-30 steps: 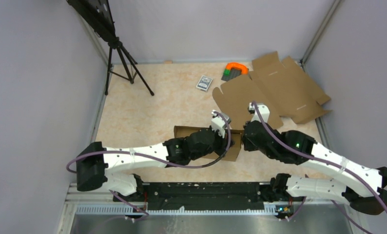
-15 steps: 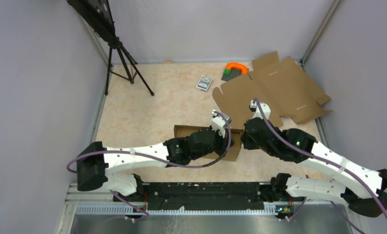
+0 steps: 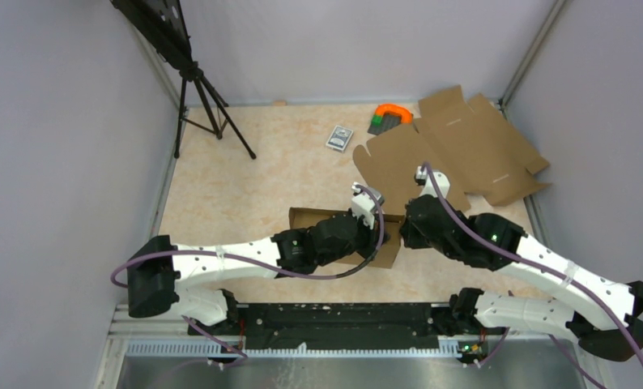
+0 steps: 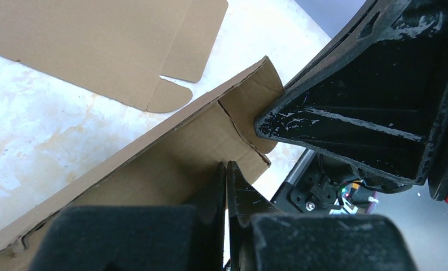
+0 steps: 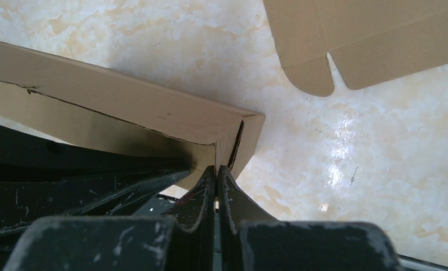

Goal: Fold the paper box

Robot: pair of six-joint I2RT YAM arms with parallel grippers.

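The paper box (image 3: 304, 217) lies partly folded near the table's front, mostly hidden under both wrists in the top view. My left gripper (image 4: 226, 165) is shut with nothing in it, its tips against the inside of the box's raised wall (image 4: 171, 152). My right gripper (image 5: 216, 168) is also shut, its tips pinching the box's end flap. In the left wrist view the right fingers (image 4: 346, 113) pinch the curled end flap (image 4: 258, 90). The two grippers meet tip to tip at the box's right end (image 3: 393, 237).
A second brown blank (image 3: 464, 150) lies flat at the back right, close behind the right wrist. A small grey card pack (image 3: 339, 137) and an orange and green object (image 3: 391, 116) sit behind it. A black tripod (image 3: 205, 97) stands at the back left. Walls enclose the table.
The right wrist has barely moved. The left arm and the box have stayed put.
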